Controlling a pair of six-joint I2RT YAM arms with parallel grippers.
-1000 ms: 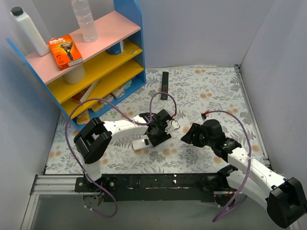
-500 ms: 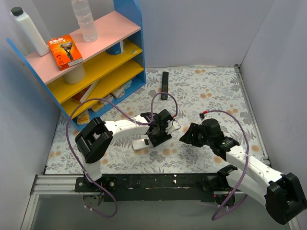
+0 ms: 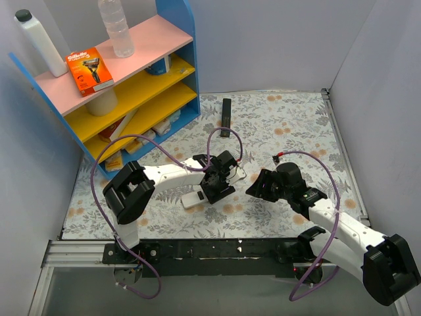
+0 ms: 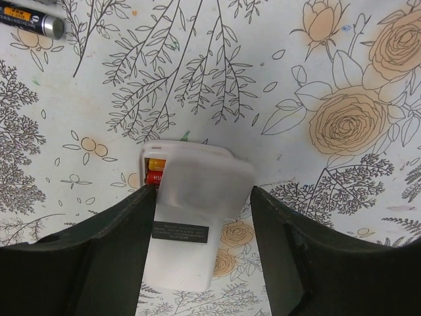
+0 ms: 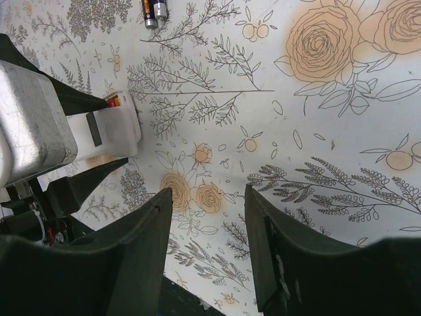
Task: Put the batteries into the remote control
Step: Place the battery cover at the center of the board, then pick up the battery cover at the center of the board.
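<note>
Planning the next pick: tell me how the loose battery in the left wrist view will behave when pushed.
The battery is a smooth cylinder lying on its side, so it will likely roll if nudged sideways. Its glossy wrap and metal end suggest it could slip in a loose grasp. Small and rigid, it may shift at a light touch.

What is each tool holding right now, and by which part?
The left tool is opening to let go of the remote control's loose battery cover. The right tool is open and holds nothing.
</note>
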